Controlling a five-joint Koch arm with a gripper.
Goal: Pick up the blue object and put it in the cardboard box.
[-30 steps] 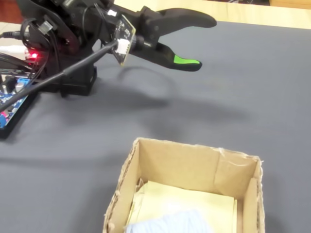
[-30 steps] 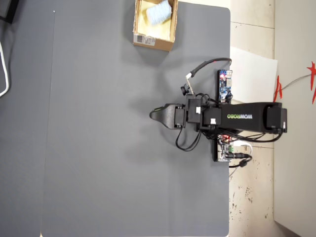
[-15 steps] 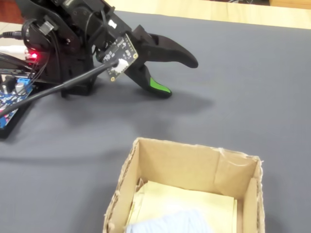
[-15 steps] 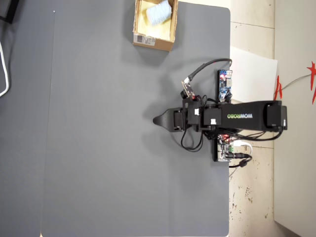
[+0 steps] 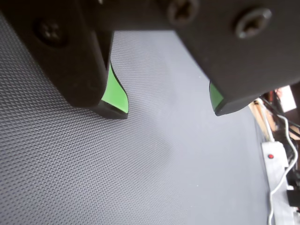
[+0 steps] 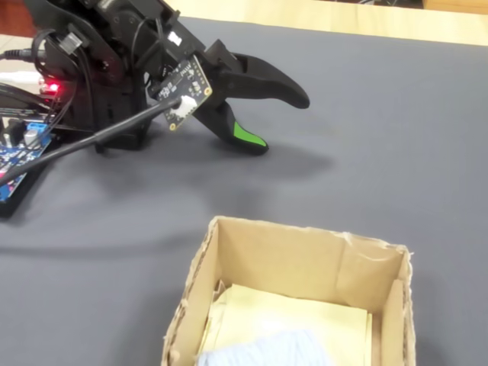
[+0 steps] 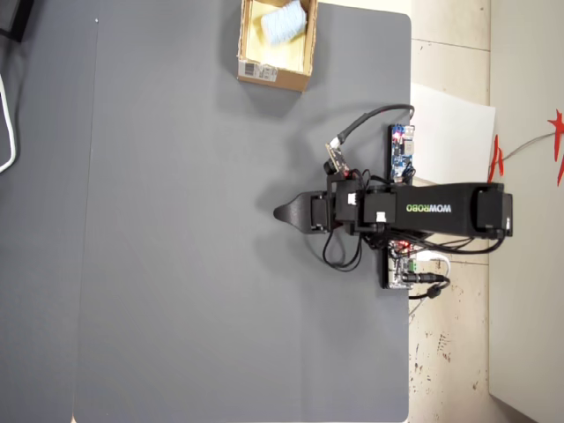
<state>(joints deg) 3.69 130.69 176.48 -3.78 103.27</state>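
Overhead view: blue object seen inside box, jaws empty

The blue object (image 7: 285, 23) is seen lying in the cardboard box (image 7: 273, 73), well apart from the gripper (image 6: 280, 120). Its jaws are held apart, with only bare grey mat (image 5: 154, 154) between them. The placing is judged done; a clear, folded rest is all that is called for

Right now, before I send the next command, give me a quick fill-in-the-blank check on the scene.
1. The blue object lies inside the ____.
2. The gripper is ____, with nothing between its green pads.
3. The gripper hovers over bare ____ mat.

Missing words: cardboard box; open; grey
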